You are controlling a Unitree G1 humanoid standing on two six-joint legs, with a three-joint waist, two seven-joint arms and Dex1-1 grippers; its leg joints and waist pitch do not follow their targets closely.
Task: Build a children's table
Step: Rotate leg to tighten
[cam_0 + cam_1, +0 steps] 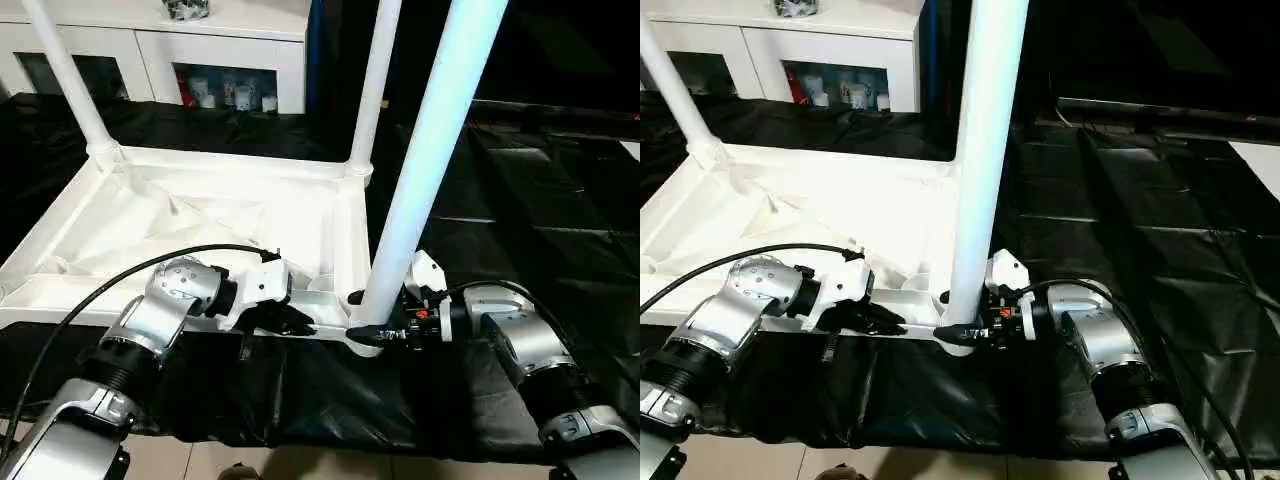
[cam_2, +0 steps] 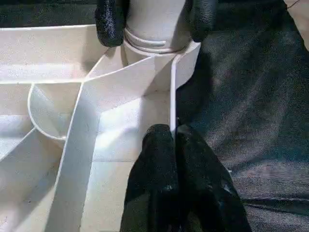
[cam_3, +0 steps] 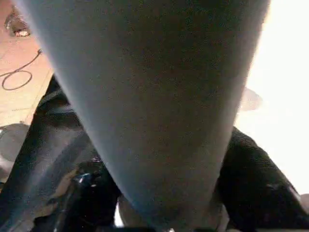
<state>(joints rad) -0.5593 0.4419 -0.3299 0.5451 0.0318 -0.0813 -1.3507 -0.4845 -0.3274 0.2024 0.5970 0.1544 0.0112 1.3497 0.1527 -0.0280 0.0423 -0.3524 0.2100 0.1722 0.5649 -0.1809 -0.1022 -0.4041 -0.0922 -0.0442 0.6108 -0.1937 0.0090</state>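
The white plastic top [image 1: 200, 215] is lying ribbed side up on the black-draped surface [image 1: 560, 200], with three smooth tapered legs [image 1: 425, 160] standing in its round corner sockets. The left tool [image 2: 176, 140] is pinching the thin near rim shut. The right tool [image 1: 375, 315] is clasping the near leg's base between its black fingers [image 2: 110, 21].

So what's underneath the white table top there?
A black drape covers the work surface under the upturned table top and spreads out past it on the near side and to the right. What lies beneath the drape is hidden.
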